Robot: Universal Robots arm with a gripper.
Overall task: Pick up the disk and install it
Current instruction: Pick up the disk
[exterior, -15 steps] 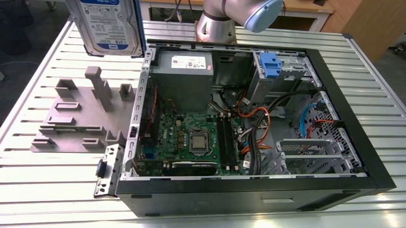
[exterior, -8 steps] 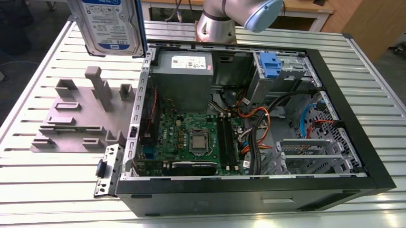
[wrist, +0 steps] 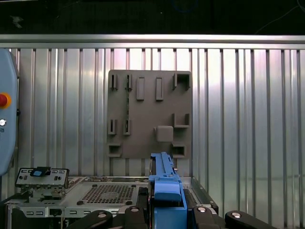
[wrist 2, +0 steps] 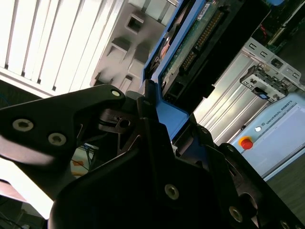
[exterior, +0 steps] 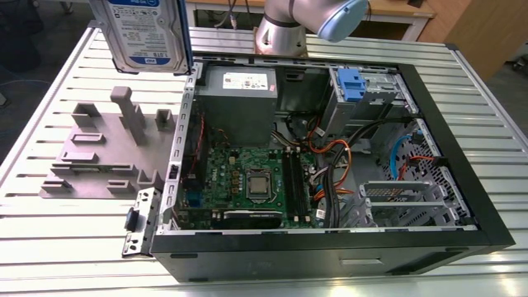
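1. My jaws are pinching the disk (exterior: 144, 34) by its blue frame. In the second wrist view my gripper (wrist 2: 152, 102) has a black finger on either side of that frame, with the drive's green circuit board running away beyond them.
2. The disk hangs in the air, upright, label towards the exterior camera. It is at the far end of the table on the exterior view's left, above the gap between the grey fixture plate (exterior: 99, 154) and the far corner of the open computer case (exterior: 462, 204). It touches nothing but me.
3. I judge the pick-up done and the carry to the case in hand; the install is not yet begun.
4. Seating it calls for squaring the blue frame to a drive bay and sliding it in straight. The likely bays sit at the case's near corner on the exterior view's right, in the empty metal cage, but I cannot tell which one is meant.
5. Orange and black cables (exterior: 342, 158) cross the case beside the motherboard (exterior: 247, 179) and could snag a low approach.
6. The surface is a slatted aluminium table (exterior: 49, 235), bright and ribbed. A teach pendant (wrist 2: 281, 129) shows at its edge.
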